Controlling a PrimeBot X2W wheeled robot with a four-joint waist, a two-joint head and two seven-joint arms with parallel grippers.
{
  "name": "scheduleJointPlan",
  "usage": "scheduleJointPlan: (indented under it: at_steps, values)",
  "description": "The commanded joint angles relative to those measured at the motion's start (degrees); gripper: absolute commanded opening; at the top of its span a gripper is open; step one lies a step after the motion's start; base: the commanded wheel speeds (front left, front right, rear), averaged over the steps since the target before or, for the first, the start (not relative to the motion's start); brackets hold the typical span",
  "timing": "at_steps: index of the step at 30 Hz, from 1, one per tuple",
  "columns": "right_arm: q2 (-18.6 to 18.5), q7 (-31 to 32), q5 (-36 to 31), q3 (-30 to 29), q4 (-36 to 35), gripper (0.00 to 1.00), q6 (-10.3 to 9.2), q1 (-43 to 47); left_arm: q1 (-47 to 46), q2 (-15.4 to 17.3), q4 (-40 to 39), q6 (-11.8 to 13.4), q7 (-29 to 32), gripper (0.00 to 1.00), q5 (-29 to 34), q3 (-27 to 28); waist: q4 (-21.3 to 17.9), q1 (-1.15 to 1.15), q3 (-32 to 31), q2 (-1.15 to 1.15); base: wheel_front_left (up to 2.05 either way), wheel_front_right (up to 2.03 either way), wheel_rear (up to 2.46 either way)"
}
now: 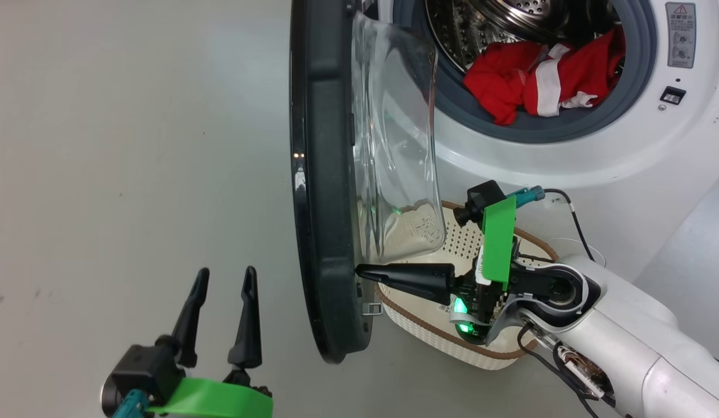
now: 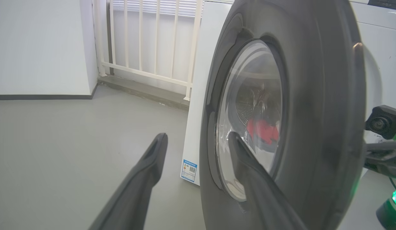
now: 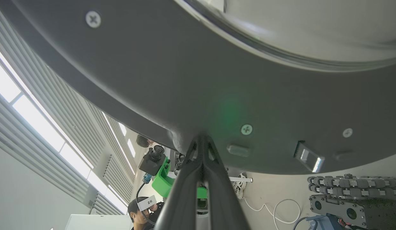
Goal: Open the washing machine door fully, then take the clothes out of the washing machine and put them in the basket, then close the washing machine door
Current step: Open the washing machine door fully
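Door [image 1: 321, 174] is swung out, roughly edge-on to the head camera and about square to the washer [image 1: 568, 168] front. Its clear glass bowl [image 1: 394, 145] bulges toward the opening.

Right hand [image 1: 362, 271]: fingers clenched together, gripping nothing. They point sideways at the inner face of the door's black rim, low down. The tip sits right at the rim and looks to be touching. Right wrist view agrees: the joined fingertips [image 3: 201, 140] meet the rim's edge, with the door latch [image 3: 308, 156] just beside them.

Left hand [image 1: 227, 270]: fingers spread apart and empty. It is on the outer side of the door, over bare floor [image 1: 104, 145] and clear of the rim in the head view. Left wrist view looks along the fingers [image 2: 153, 159] at the door's outer face. One finger overlaps the glass there, so I can't tell contact from that angle.

Clothes [image 1: 539, 75]: red with white stripes, inside the steel drum [image 1: 481, 23], piled at the front and lying over the lower lip of the grey gasket [image 1: 452, 110].

Basket [image 1: 429, 334]: on the floor directly in front of the washer, below the opening. It is partly hidden by the glass bowl and the right arm.

Blue label [image 2: 189, 170] shows low on the washer's front panel.
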Motion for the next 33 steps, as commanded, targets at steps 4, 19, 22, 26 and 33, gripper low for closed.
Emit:
scheduleJointPlan:
  at_steps: [4, 19, 22, 26, 33]
  values:
    - [1.8, 0.4, -1.2, -0.5, 0.1, 0.00, 0.44, -0.6, 0.4, 1.0, -1.9, 0.4, -0.3, 1.00, -0.1, 2.4, 0.0, 0.00, 0.1, 0.00, 0.00, 0.00, 0.00]
    - [0.1, -6.1, -13.8, -2.8, -1.5, 1.00, 0.44, 0.4, -0.1, 1.2, -1.3, 0.5, -0.2, 1.00, -0.2, 1.6, -0.5, 0.00, -0.6, 0.00, 0.00, 0.00, 0.00]
    - [-1.4, -11.3, -20.3, -2.8, -3.0, 1.00, 0.44, 1.1, 0.0, 1.2, -1.3, 0.5, -0.2, 1.00, -0.6, 1.7, -0.6, 0.00, -0.9, 0.00, 0.00, 0.00, 0.00]
    - [-3.4, -20.0, -30.4, -1.8, -4.7, 1.00, 0.44, 2.7, 0.2, 1.1, -1.2, 0.8, -0.2, 1.00, -1.0, 1.9, -0.9, 0.00, -1.5, 0.00, 0.00, 0.00, 0.00]
    - [-5.3, -37.0, -47.9, 0.9, -3.2, 1.00, 0.44, 4.7, 0.7, 1.5, -0.8, 1.1, -0.2, 1.00, -0.8, 2.1, -1.5, 0.00, -3.0, 0.00, 0.00, 0.00, 0.00]
